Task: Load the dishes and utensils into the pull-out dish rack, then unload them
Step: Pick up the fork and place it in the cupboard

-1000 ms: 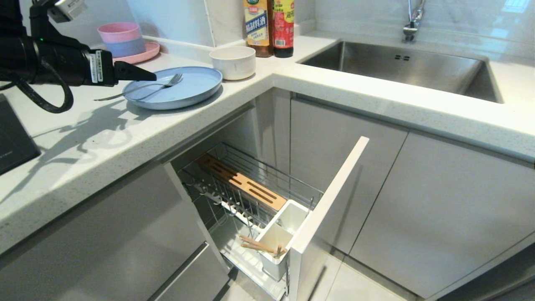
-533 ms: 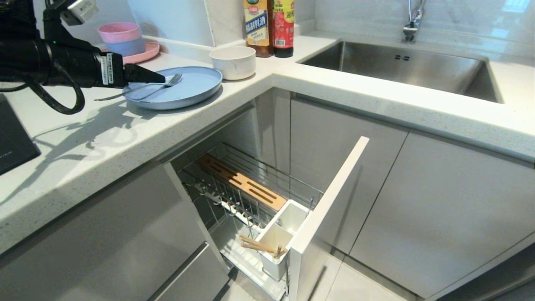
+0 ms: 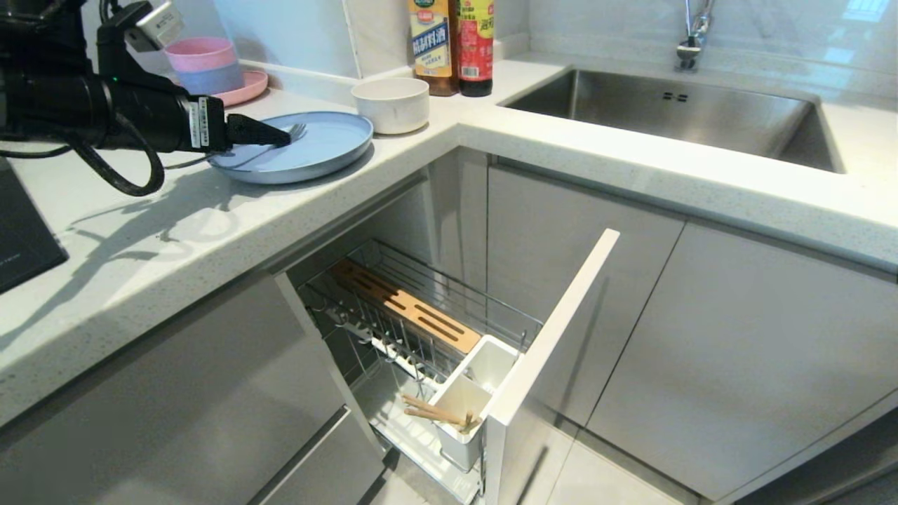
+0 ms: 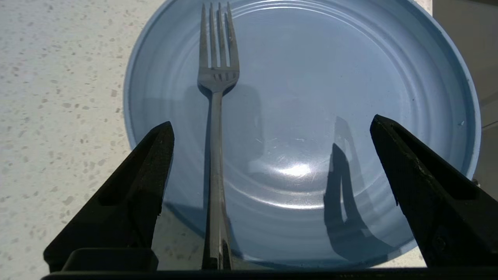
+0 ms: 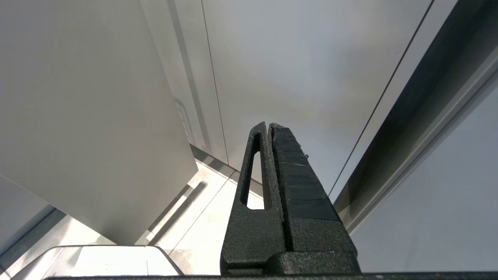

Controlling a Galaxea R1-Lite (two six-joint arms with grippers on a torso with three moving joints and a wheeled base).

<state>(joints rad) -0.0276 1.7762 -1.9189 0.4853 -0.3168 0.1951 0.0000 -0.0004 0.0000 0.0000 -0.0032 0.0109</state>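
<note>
The room is a kitchen corner: a pale speckled counter [image 3: 210, 231] runs in an L, with a steel sink [image 3: 666, 112] set into the far leg and grey cabinet fronts below. Under the corner the rack [image 3: 421, 330] stands pulled out, its white front panel toward the camera, a bamboo strip along its far side and two white cups at the front; the chopsticks [image 3: 438, 414] lie across the nearer cup. No dishes stand in the rack, so by the look of it loading has only begun.

On the counter above, the blue plate [image 3: 309, 144] sits near the edge, the bowl [image 3: 391, 104] just beside it toward the wall, two bottles [image 3: 452, 42] behind that, and a pink plate [image 3: 242, 88] with stacked small bowls farther left.

The fork [image 4: 216, 128] lies on the blue plate, tines over the plate's middle, handle running out over the rim toward the left arm. The left tool [image 4: 272, 128] hovers over the handle side of the plate with its jaws spread wide and empty. In the wrist view the fork's long axis runs straight away from the tool, and the handle lies between the two fingers, close to one of them and well off from the other. The likely next move is to sink and close across the handle; being thin and flat on the plate, it may slip.

The right tool [image 5: 270, 136] hangs closed and empty beside the cabinet fronts, far from the fork; the left arm is plainly the nearer.
</note>
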